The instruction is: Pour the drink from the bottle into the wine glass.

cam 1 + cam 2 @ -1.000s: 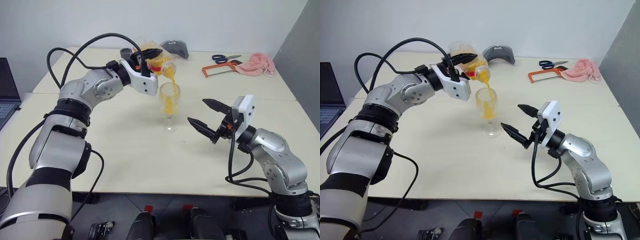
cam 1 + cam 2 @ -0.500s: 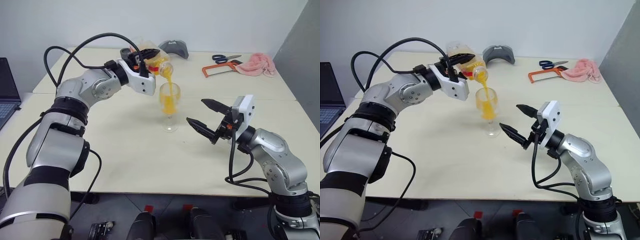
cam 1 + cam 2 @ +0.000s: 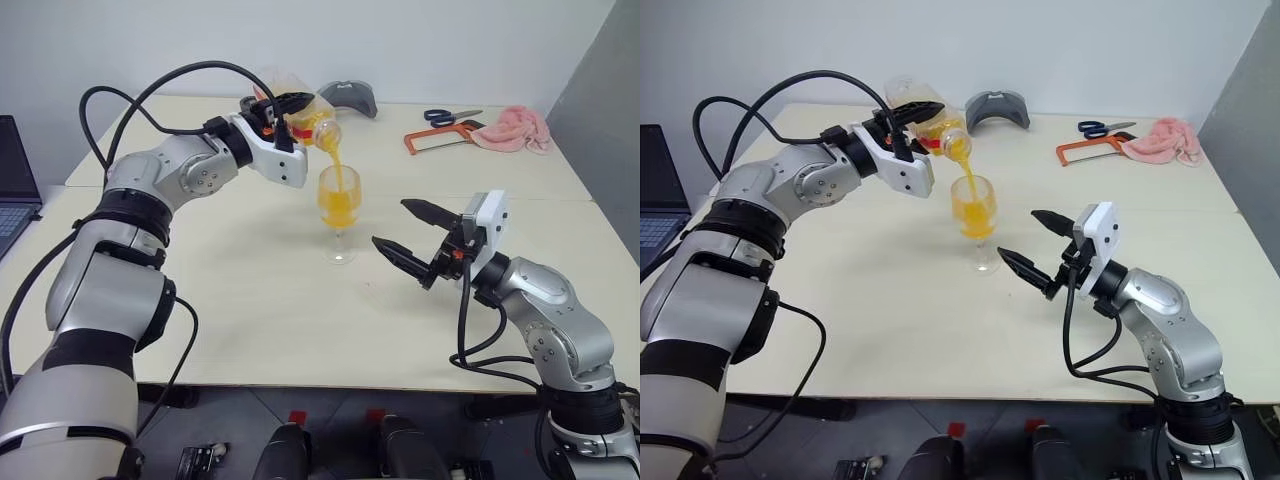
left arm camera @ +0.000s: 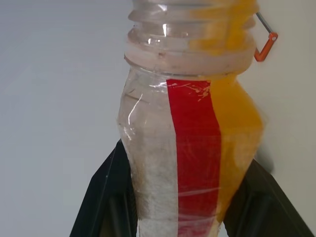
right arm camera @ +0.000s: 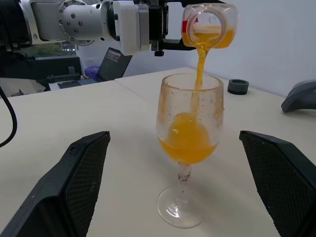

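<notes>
While the left end effector (image 3: 290, 105) clenches the tilted bottle (image 3: 300, 117), the drink (image 3: 338, 172) streams into the wine glass (image 3: 339, 212); the right end effector (image 3: 408, 233) hangs wide apart, empty.

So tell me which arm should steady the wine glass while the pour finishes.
The right. Its open right gripper waits just beside the wine glass, empty, while the left gripper is shut on the tilted bottle, pouring the drink.

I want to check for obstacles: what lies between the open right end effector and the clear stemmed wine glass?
Nothing: in the left eye view, only bare cream table separates the right end effector from the wine glass.
</notes>
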